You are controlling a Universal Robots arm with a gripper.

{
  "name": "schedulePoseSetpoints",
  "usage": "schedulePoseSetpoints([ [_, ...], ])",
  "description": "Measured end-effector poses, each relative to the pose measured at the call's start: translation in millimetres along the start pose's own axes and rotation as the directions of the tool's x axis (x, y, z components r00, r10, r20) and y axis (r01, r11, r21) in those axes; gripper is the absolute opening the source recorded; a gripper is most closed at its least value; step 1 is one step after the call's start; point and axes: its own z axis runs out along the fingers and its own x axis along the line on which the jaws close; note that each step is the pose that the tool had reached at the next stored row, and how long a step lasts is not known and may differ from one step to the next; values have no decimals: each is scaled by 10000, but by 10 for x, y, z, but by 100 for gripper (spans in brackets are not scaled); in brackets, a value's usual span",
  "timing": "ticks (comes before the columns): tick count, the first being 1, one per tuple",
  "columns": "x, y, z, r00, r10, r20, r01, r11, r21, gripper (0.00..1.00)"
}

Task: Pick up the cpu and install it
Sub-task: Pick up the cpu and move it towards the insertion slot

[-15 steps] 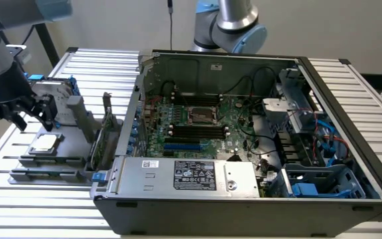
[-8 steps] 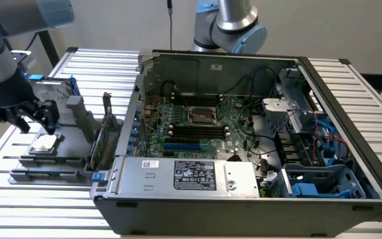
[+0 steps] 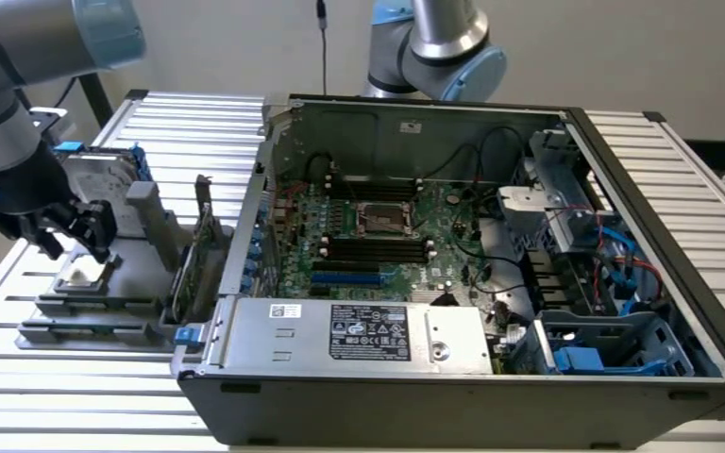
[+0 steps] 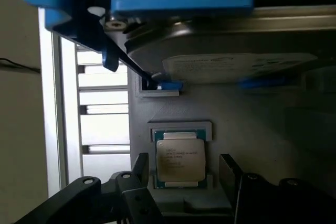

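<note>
Aluminium-slatted table carries the cpu and an open computer case.

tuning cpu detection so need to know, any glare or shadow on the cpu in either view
Wrist view: the cpu is evenly lit, its metal top dull with no glare, while the hard drive nearby carries a pale sheen and the slatted table is washed out bright. Exterior view: the cpu has a bright, washed-out glare on its top, under the open end effector.
</note>
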Motion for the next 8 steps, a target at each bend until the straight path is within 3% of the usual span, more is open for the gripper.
schedulePoseSetpoints([
  [3, -2, -7, 47, 10000, 37, -15, -37, 10000, -1, 65],
  [8, -19, -21, 92, 9999, 46, -165, -46, 10000, 6, 65],
])
